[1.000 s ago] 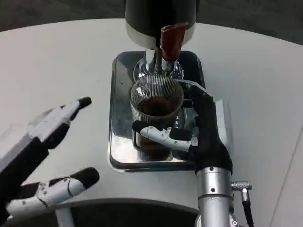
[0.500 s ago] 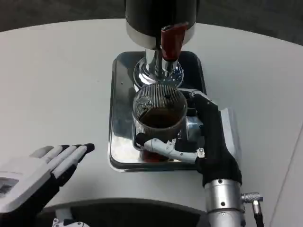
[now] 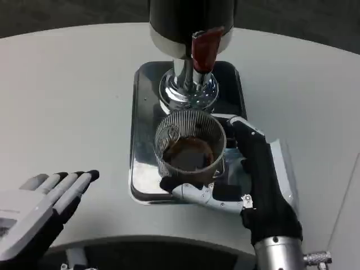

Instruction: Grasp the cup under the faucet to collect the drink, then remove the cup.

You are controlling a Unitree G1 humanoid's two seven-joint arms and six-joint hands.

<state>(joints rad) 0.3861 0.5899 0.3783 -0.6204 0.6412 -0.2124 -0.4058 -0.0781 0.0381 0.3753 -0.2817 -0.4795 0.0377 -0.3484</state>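
Head view: the cup, a ribbed clear glass holding dark drink partway up, stands over the near half of the metal tray, close to the tray's near edge and clear of the faucet, whose chrome base sits at the tray's far end beneath the dark dispenser body and its red lever. The right hand grips the cup, its palm against the cup's right side and a white-and-black finger wrapped under the near wall. The left hand lies flat above the table's near left edge, fingers straight, close together and holding nothing.

The collecting looks finished, so the step in hand is judged to be the removal. To do it well, the cup should be kept upright (the liquid is well below the rim, yet a tilt toward the open left side would still slop it). The tray's raised near lip is the obstacle: the cup's base should clear it before travelling toward the table's near edge, or it may catch and tip. The grip should be kept steady rather than tightened, since ribbed glass can slip if the fingers shift. It should set down on bare table right of the tray, well away from the left hand.
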